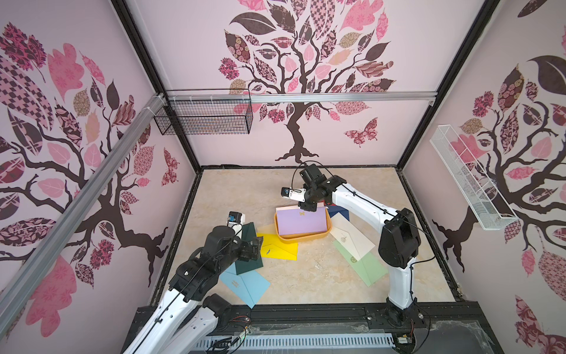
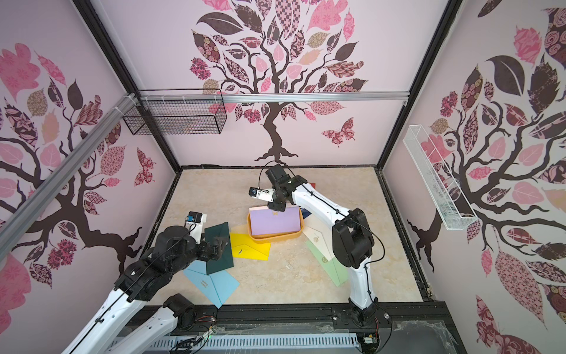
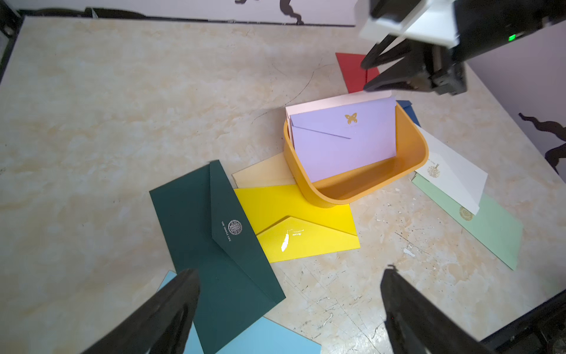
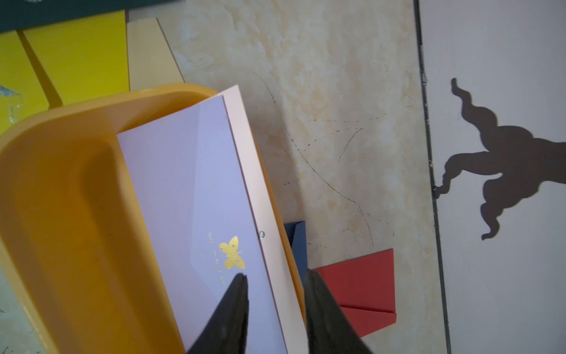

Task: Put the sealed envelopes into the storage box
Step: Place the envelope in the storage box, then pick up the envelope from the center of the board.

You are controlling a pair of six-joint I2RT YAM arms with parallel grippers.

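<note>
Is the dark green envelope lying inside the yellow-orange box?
No, the dark green envelope lies flat on the table, outside the box.

Pale pink walls (image 1: 190, 46) carried tree decals (image 1: 297, 128); a black wire basket (image 1: 205, 114) hung upper left, above the beige marbled tabletop (image 1: 232, 196).

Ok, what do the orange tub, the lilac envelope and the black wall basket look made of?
Storage box: moulded plastic, likely; smooth, slightly glossy, one-piece rounded walls.
Lilac envelope: matte paper or thin card, crisp flap folds, metallic gold butterfly print.
Black wire basket: thin metal wire grid, apparently dark-coated; see-through mesh.
</note>
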